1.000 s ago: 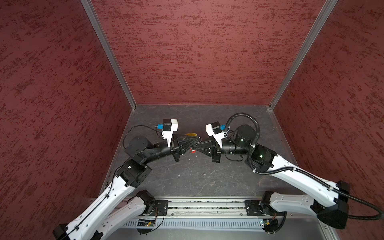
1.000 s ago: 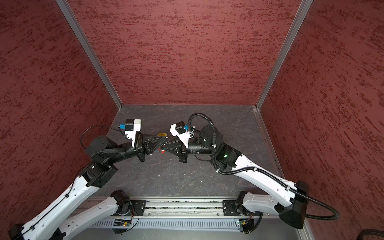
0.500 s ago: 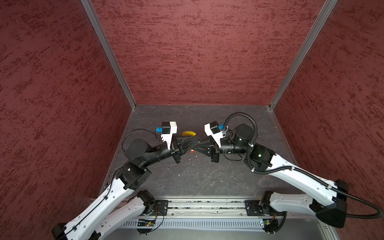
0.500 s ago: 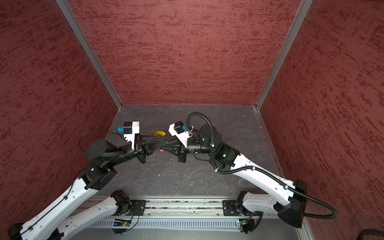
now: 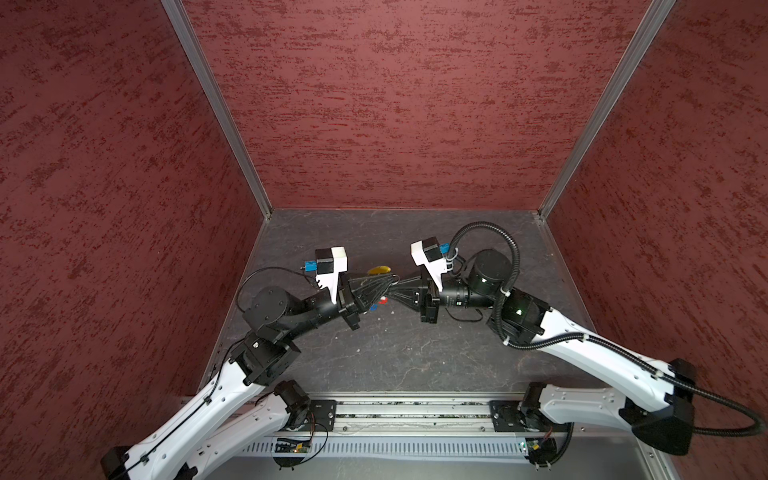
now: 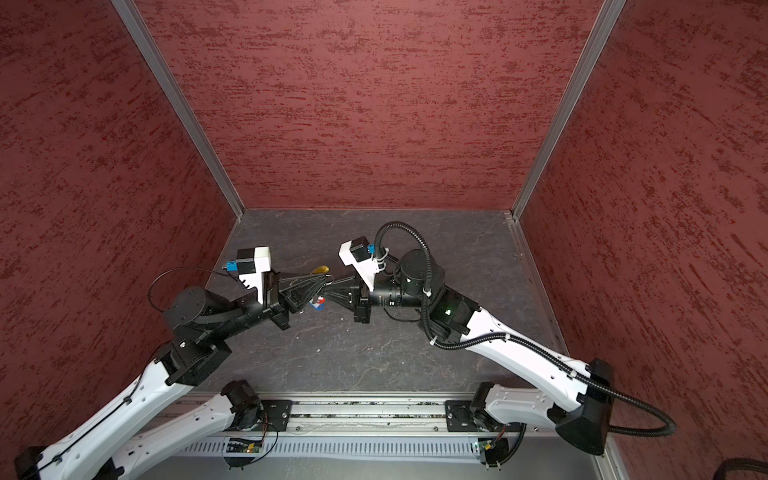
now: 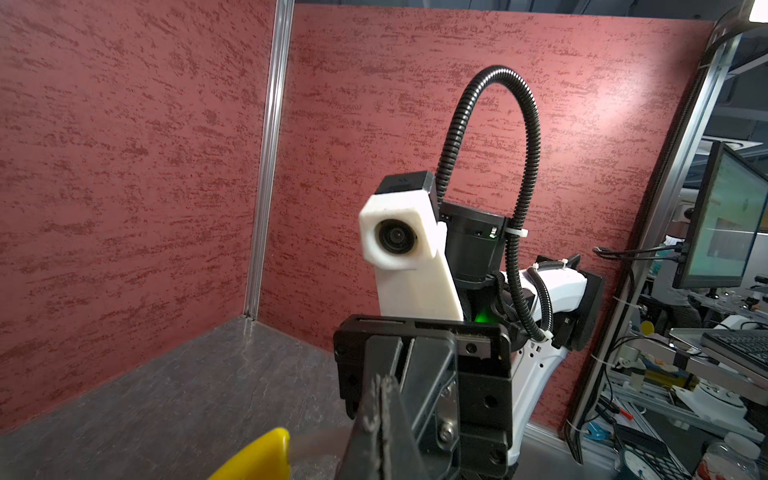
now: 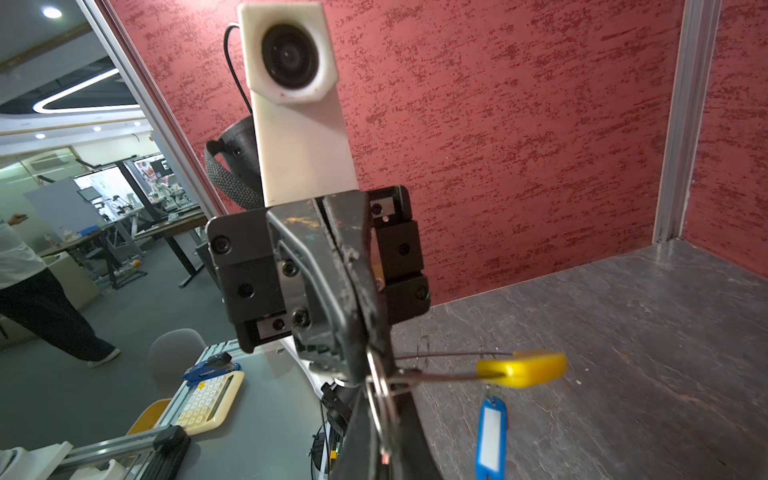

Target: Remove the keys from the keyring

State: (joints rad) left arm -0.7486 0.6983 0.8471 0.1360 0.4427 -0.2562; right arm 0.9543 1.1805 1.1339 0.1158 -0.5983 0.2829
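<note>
2 grips tip to tip in midair: left fingers [image 5: 370, 286] and right fingers [image 5: 409, 291], both tight on the keyring [image 8: 521, 368].

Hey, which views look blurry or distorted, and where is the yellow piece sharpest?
Left wrist view: the curved yellow plastic section sits near the lens, soft and out of focus. Right wrist view: that section and the oblong blue plastic tag are crisp, though lens distortion slants the silver corner post. In a top view, lighting is even, but the red-orange tag is a speck.
</note>
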